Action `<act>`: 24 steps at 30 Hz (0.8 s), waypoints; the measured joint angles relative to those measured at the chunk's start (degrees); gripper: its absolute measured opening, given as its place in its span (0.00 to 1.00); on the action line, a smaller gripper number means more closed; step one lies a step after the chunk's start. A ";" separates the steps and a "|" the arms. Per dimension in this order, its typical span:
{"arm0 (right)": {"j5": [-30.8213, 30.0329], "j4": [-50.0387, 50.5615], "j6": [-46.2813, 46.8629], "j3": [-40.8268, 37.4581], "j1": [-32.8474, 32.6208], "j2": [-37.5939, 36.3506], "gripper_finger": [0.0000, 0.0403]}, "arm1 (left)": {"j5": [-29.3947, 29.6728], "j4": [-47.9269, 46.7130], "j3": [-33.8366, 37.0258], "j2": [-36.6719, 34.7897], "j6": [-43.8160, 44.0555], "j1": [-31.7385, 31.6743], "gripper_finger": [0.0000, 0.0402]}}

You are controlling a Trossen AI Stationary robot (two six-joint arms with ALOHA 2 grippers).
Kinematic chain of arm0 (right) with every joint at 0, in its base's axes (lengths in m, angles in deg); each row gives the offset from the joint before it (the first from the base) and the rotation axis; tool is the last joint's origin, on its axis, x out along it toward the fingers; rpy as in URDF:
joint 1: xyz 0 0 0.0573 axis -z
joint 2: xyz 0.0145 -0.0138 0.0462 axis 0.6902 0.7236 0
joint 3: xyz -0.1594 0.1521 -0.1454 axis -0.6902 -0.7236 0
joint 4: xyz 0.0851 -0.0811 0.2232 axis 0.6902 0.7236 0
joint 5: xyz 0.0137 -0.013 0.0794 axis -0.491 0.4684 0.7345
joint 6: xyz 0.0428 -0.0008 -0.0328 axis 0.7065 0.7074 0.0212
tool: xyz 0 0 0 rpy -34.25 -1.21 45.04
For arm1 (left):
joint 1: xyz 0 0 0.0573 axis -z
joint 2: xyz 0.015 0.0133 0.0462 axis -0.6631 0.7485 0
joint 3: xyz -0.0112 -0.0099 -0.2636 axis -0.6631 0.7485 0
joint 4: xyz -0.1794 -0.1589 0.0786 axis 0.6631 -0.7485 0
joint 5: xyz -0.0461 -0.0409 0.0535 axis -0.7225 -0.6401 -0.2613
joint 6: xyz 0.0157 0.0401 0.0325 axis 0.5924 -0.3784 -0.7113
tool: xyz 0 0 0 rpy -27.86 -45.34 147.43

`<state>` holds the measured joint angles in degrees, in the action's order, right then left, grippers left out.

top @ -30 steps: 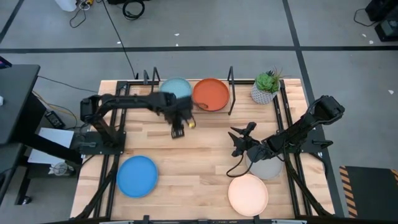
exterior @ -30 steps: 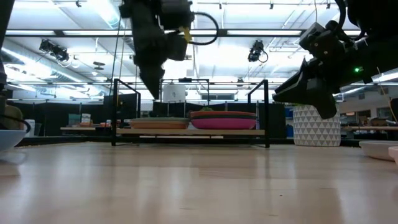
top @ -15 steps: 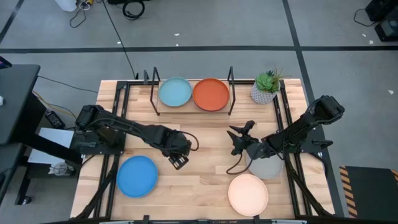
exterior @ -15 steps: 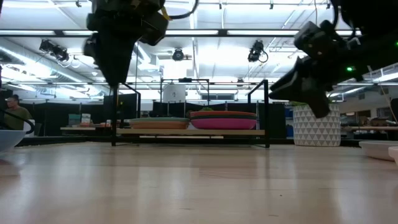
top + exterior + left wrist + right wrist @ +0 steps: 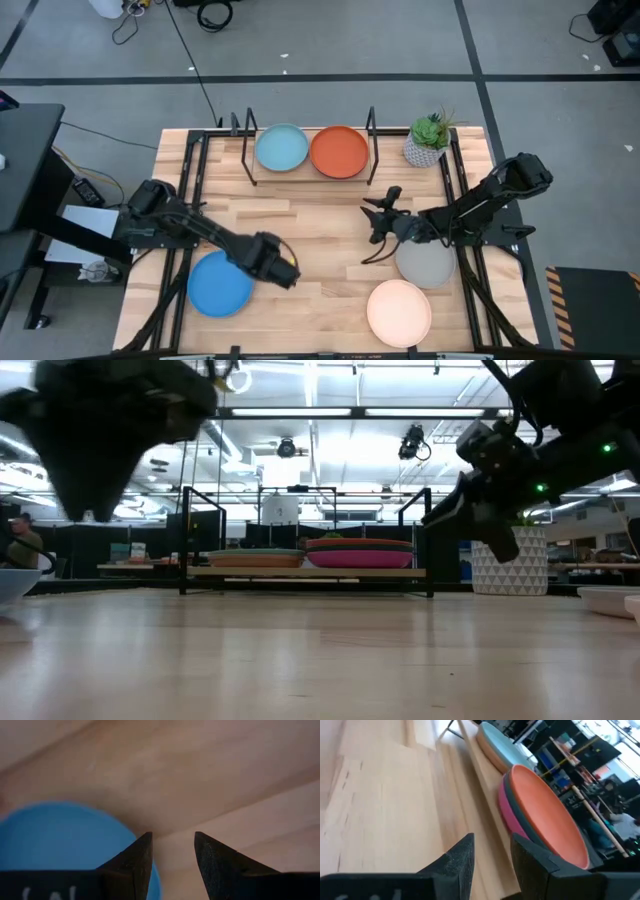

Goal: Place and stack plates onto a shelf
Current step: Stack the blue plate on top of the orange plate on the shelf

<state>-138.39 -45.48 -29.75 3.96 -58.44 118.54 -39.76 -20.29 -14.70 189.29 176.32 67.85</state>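
Near the table's front-left we see the left gripper point(image 5: 283, 272), fingers apart, at the bright blue plate point(image 5: 220, 283) rim. On the shelf point(image 5: 250, 172): turquoise plate point(image 5: 281, 149) & orange plate point(image 5: 338, 151). Right gripper point(image 5: 372, 216) mid-table, fingers slightly apart, empty.

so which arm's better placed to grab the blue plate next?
Left. The left gripper hangs open right at the blue plate's rim, which shows at the lower left of its wrist view. The right gripper is across the table, beside the grey plate.
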 joint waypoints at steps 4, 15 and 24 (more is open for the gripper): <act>2.78 -3.07 -2.11 -1.44 -0.01 0.00 0.33 | -1.21 -0.49 -0.04 0.91 7.07 2.49 0.38; 11.35 -9.95 -6.49 -4.18 2.19 0.00 0.33 | -9.17 -0.64 -0.02 7.73 12.30 3.99 0.38; 13.37 -10.13 -7.21 -4.67 3.68 0.00 0.33 | -10.71 -1.16 0.02 10.06 11.80 4.47 0.33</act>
<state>-125.02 -55.61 -36.96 -0.71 -54.76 118.54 -50.47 -21.45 -14.67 199.35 188.12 72.32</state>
